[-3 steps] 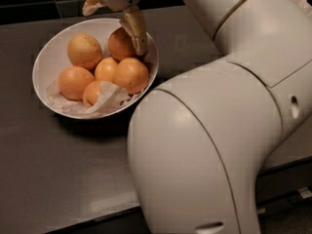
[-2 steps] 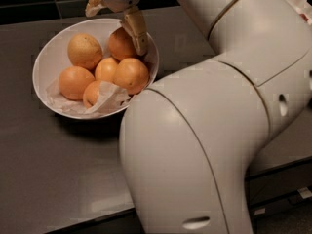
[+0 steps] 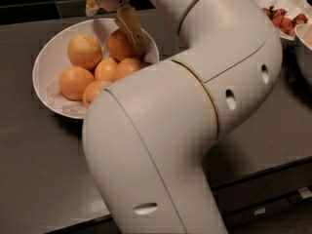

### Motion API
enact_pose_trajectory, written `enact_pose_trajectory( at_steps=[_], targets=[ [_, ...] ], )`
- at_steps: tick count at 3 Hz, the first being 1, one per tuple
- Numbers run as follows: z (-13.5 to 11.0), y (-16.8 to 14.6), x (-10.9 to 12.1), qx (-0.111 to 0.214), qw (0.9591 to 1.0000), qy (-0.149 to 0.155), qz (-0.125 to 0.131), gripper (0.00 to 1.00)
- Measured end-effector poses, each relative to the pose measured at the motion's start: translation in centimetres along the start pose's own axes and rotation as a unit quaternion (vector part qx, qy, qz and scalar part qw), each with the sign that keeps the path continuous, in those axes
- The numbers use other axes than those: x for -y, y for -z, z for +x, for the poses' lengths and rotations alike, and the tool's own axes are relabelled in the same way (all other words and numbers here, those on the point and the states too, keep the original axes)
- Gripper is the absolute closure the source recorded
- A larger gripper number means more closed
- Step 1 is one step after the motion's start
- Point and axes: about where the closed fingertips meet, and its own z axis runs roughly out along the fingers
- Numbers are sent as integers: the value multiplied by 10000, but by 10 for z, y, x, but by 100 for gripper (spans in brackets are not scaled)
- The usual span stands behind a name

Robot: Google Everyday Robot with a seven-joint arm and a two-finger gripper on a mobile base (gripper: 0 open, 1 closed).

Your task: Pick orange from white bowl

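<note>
The white bowl [image 3: 48,67] sits on the dark counter at upper left and holds several oranges on crumpled white paper [image 3: 63,101]. The deep reddish-orange orange [image 3: 118,47] lies at the bowl's back right. A paler yellowish orange [image 3: 84,50] lies to its left, with smaller ones in front. My gripper [image 3: 115,29] hangs over the bowl's back rim, open. Its right finger [image 3: 130,27] reaches down along the right side of the orange, and its left finger [image 3: 90,5] is high near the rim. My arm hides the bowl's lower right part.
My large white arm [image 3: 195,111] fills the middle and right of the view. A white dish with red fruit [image 3: 287,14] stands at the top right, and another bowl's rim [image 3: 303,43] shows at the right edge. The counter's front edge runs along the bottom right.
The arm's big elbow link has swung left and now covers more of the bowl's right side. The gripper has shifted slightly left, and the oranges have stayed where they were.
</note>
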Motion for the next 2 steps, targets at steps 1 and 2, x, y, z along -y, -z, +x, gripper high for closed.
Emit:
enact_pose_trajectory(
  at_steps=[1, 2],
  targets=[
    [9, 0, 16, -266, 9995, 32, 148, 0],
    [11, -3, 23, -293, 9992, 38, 265, 0]
  ],
)
